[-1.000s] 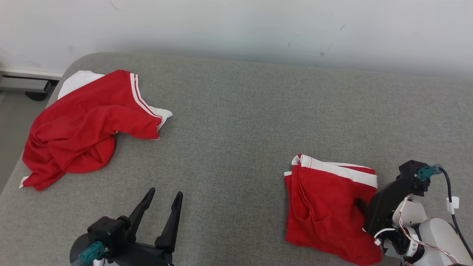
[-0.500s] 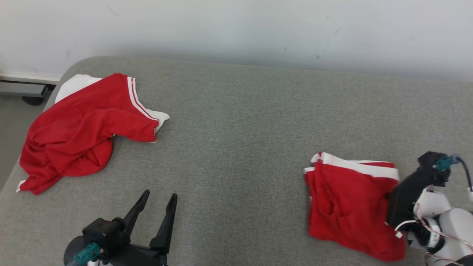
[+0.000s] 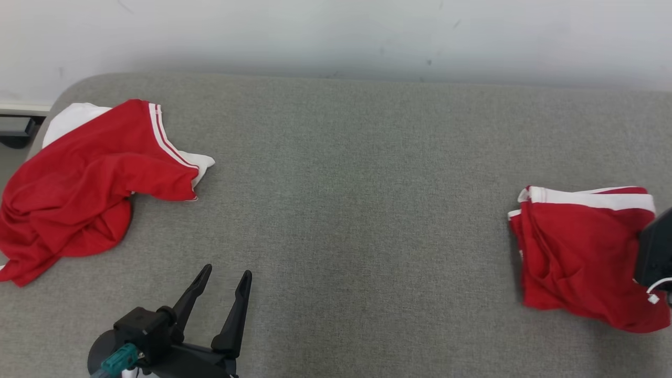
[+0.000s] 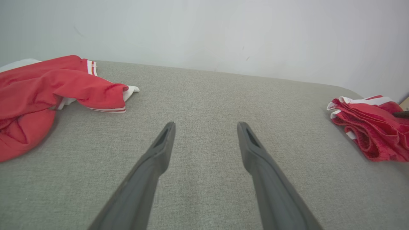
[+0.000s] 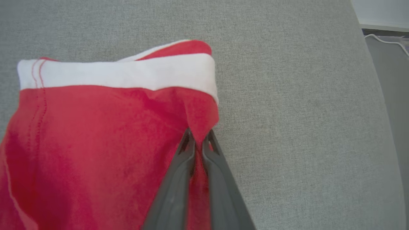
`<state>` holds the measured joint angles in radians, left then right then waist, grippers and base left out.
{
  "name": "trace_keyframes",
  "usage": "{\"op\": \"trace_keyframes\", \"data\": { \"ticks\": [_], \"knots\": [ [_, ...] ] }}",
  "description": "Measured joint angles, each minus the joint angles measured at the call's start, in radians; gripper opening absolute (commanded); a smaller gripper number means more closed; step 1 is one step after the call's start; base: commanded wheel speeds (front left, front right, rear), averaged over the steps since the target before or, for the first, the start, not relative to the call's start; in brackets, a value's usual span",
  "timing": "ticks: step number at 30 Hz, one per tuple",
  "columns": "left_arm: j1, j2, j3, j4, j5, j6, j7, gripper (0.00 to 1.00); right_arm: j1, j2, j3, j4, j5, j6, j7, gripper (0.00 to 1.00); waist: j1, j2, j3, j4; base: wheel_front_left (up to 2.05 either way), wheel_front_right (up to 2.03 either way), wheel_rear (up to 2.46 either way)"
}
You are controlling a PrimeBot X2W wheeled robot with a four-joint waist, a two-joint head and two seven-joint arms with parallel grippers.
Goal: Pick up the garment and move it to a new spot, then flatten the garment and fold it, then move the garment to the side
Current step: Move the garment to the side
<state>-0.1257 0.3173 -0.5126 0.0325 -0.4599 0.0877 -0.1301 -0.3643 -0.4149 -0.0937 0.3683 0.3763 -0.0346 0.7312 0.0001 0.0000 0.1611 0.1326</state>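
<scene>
Right jaws tight on garment (image 5: 96, 143) fold

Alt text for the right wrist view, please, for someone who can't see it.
The right end effector is shut on an edge of a folded red garment with a white band, being moved over a grey fabric surface.

left gripper (image 3: 227, 271): matte black, two long tapered fingers, chunky boxy base
plug (image 3: 118, 359): teal, on that base
right gripper (image 5: 198, 135): dark grey, slim fingers
wire (image 3: 652, 287): thin, white, small tag
</scene>
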Motion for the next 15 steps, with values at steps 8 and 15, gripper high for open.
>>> {"op": "trace_keyframes", "data": {
  "ticks": [8,15],
  "knots": [
    [-0.002,0.004,0.005,-0.014,0.007,0.0,0.007,1.0,-0.048,-0.071,0.004,0.018,-0.021,0.056,-0.02,0.0,-0.0001,0.0001,0.034,-0.03,0.0,0.0,0.0],
    [-0.01,0.006,0.007,-0.019,0.009,0.001,0.015,1.0,-0.078,-0.108,0.009,0.021,-0.028,0.099,-0.056,0.0,-0.0001,0.0,0.051,-0.066,0.0,0.0,0.0]
  ]
}}
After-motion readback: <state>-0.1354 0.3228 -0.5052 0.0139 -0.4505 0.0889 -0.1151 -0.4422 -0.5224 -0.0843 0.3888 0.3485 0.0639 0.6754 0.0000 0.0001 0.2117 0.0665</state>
